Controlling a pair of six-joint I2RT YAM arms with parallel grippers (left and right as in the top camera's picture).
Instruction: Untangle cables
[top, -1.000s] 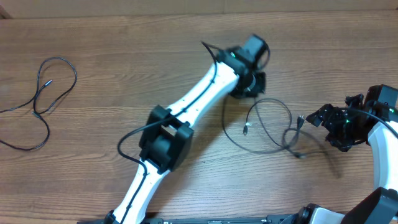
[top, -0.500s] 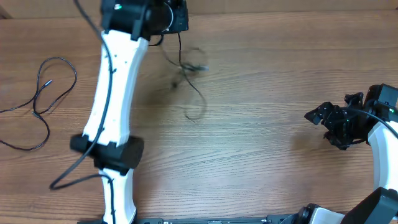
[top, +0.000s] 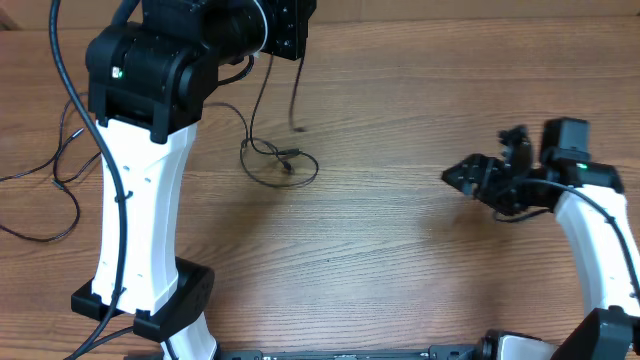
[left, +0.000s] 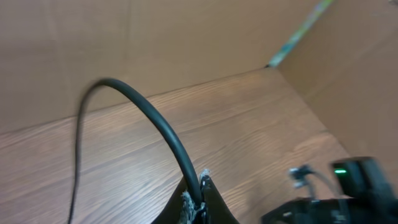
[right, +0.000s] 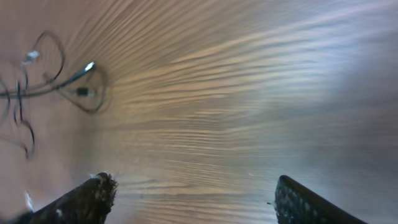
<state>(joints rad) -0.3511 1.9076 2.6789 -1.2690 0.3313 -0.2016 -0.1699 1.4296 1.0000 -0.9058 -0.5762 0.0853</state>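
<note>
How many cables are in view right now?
2. One cable lies at the table's left edge, partly behind the left arm. The other cable hangs from the shut left pincer, its loop resting left of centre; more strands may hide in it.

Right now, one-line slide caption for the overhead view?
Left gripper holds one cable raised, its lower loop resting on the table; right gripper hovers open and empty.

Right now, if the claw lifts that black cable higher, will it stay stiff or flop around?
Probably floppy: the black cable droops from the left claw and curls in loose loops on the table. It is very thin, so it is likely light. One end seems to dangle free, so it may swing when lifted.
</note>
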